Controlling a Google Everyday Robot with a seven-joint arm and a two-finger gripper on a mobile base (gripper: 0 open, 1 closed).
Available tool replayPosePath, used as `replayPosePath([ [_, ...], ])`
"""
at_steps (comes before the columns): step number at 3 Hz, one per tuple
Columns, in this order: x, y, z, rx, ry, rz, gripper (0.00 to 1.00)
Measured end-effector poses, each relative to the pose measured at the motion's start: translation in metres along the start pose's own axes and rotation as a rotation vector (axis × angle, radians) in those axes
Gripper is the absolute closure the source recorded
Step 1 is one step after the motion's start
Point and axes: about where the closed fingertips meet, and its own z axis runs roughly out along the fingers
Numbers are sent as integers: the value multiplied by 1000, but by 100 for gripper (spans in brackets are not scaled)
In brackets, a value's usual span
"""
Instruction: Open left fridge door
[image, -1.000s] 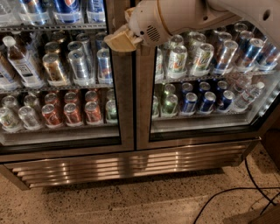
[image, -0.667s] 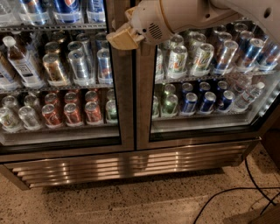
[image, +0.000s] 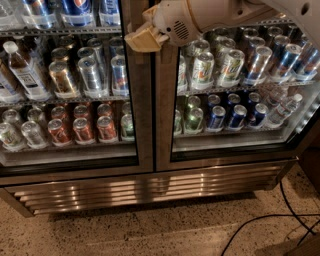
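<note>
Claw (image: 143, 38) first: the tan tip sits at the top of the one camera view, sticking out leftward from the end of the white arm (image: 215, 15), in front of the steel upright where the two doors meet. It's closed, but I can't tell whether it's touching the steel or just hovering in front of it (I don't see anything gripped in it either).

Compared with a second ago it has crept a touch upward along that upright, and that's about it. The left fridge door (image: 146, 125) runs below and to the left of the claw. It's shut, flush with the right door (image: 165, 125) just below-right of the claw, same as before, with no gap at the seam. The cans (image: 85, 75) behind the glass, down-left of the claw, look unmoved.

My read is that it's fine-tuning position on the door's free edge and the actual opening hasn't started. I can't make out a handle, so it'll probably have to catch that edge and pull outward.
</note>
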Motion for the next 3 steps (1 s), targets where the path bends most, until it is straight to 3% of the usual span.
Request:
replayPosePath([
  [1, 0, 0, 0, 0, 0, 0, 100],
  [3, -1, 3, -1, -51, -32, 5, 100],
])
